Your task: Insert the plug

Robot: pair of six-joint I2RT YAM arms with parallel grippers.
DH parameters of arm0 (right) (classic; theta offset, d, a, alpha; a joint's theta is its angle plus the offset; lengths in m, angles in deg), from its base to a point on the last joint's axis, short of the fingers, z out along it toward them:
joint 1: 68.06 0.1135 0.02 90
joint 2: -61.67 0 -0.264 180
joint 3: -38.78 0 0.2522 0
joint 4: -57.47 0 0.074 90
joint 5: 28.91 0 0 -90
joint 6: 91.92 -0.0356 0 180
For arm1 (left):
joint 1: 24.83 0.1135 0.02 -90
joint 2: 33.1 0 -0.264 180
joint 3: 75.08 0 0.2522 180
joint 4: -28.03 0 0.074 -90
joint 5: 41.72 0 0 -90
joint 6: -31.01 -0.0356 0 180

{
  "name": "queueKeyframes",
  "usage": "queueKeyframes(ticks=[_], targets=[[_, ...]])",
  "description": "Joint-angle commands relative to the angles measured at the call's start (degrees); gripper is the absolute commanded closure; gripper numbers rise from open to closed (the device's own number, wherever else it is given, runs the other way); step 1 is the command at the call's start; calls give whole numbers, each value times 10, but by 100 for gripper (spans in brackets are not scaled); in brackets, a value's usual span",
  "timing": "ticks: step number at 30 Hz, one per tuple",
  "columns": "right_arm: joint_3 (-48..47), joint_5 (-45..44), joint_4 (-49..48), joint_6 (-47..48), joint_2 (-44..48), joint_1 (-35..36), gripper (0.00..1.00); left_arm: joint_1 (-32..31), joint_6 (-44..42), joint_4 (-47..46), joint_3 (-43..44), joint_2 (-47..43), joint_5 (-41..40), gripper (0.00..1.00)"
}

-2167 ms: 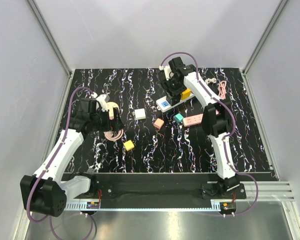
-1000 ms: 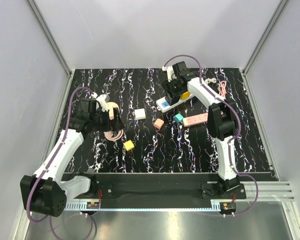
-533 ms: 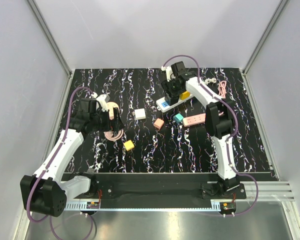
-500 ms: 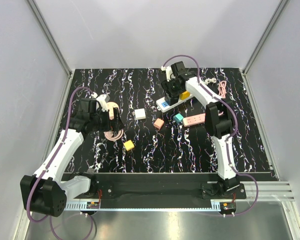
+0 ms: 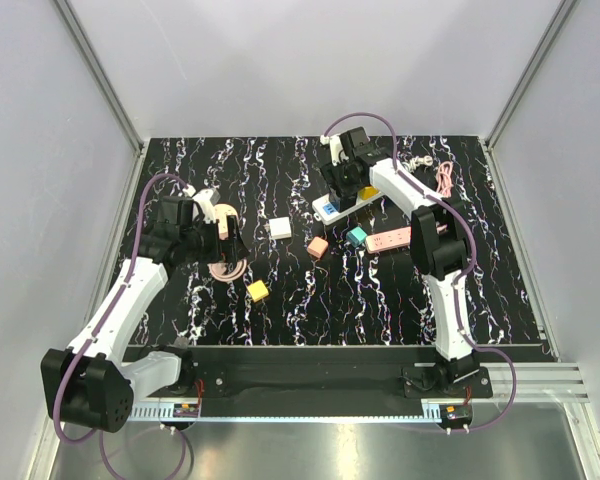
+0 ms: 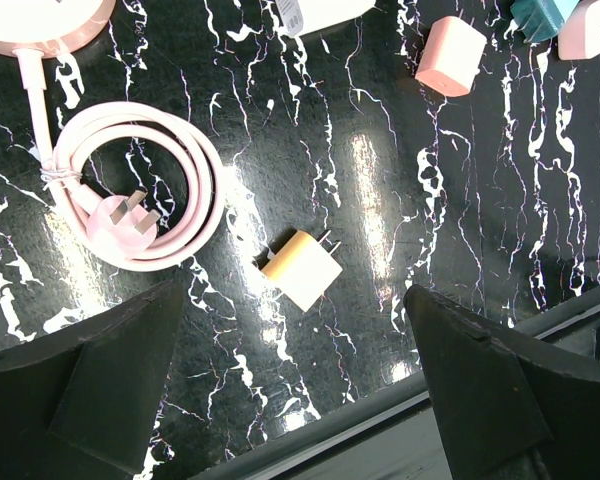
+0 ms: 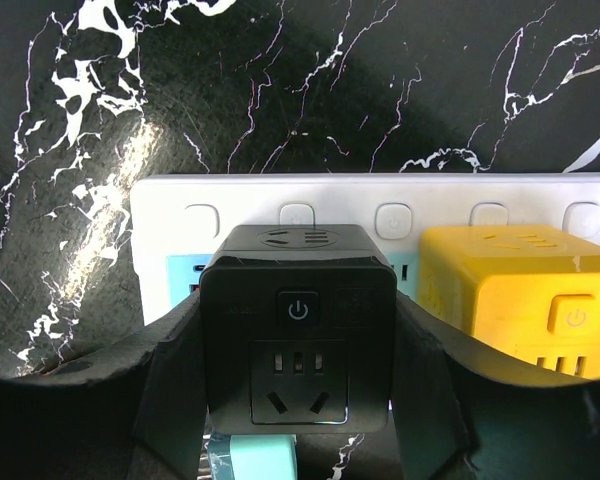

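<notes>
Right gripper (image 7: 298, 395), jaws closed on the sides of the black cube plug (image 7: 298, 330), holds it square over the white power strip (image 7: 180, 205), just beside the seated yellow cube (image 7: 510, 290), presumably to press straight down; left gripper (image 5: 228, 243), well away from the strip, gapes empty.

This looks like a robot test lab, not a home. Two white and black robot arms, the left arm (image 5: 120, 305) and the right arm (image 5: 448, 300), are bolted to a flat black metal plate (image 5: 310, 372) at the near edge of a black table top with white marble streaks (image 5: 280, 310). Plain pale grey wall panels (image 5: 310, 70) close it in on three sides, held by silver metal posts (image 5: 98, 75). Thin purple cables (image 5: 355, 113) loop off the arms. Little test things are spread out: a small yellow plug block (image 5: 257, 290), a small pink plug block (image 5: 317, 247), a long white plastic power strip (image 7: 230, 195) and a square black plug cube (image 7: 298, 330).
</notes>
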Motion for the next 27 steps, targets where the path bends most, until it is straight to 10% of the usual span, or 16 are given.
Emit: queueKeyframes(ticks=[1,16,27], targets=[[42,3,105,-19,-69,7,98,-2,-8,-21,6,0,1,1],[-290,-11,257,-13,-37,8,13,4,44,-4,24,-14,-16,1],[-202,-13,263,-90,70,35,10,14,32,12,46,19,-93,4]])
